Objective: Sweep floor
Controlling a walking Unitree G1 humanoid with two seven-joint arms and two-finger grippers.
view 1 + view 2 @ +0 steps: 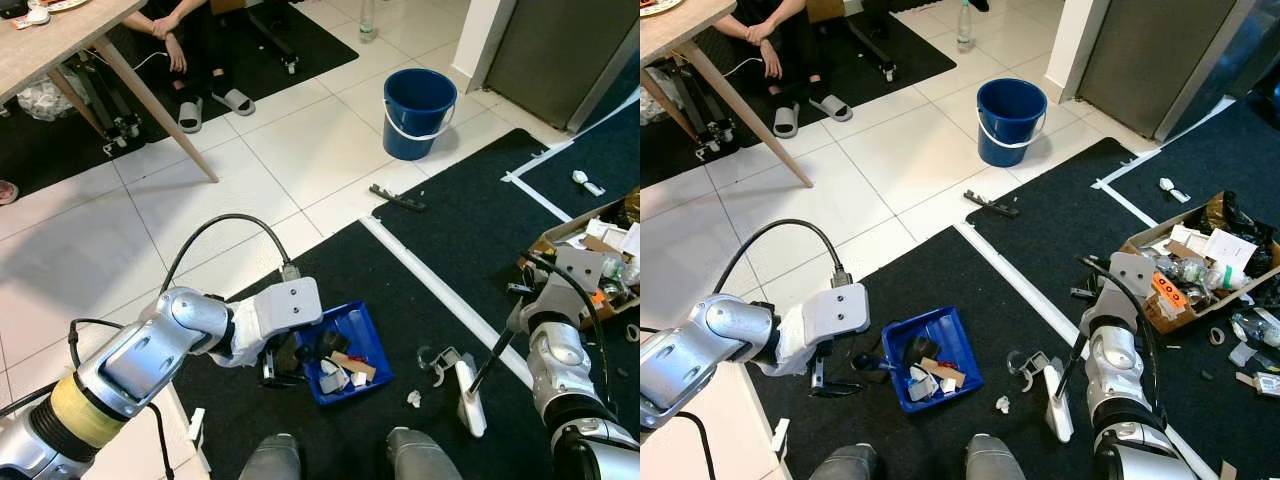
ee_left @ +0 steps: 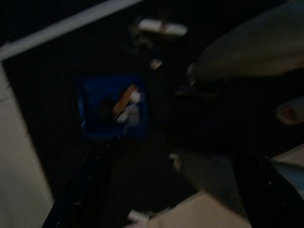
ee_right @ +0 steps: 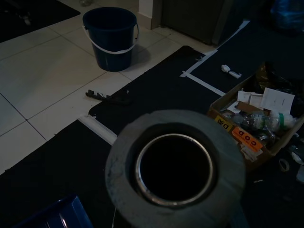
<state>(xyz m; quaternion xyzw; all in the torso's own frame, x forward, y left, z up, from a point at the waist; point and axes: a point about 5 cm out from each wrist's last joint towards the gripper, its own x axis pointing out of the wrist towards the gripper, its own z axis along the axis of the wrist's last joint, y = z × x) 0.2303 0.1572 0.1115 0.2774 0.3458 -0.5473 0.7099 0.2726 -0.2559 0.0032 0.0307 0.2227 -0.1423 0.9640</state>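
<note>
Logging from the remote desk, I noted the blue dustpan lying loaded on the black mat, clear of the left claw, whose grip I could not tell; the brush lay nearer the right arm.

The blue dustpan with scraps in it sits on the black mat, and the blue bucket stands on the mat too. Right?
Not quite. The blue bucket stands on the white tiled floor, as the left eye view shows. The blue dustpan with scraps does sit on the black mat.
</note>
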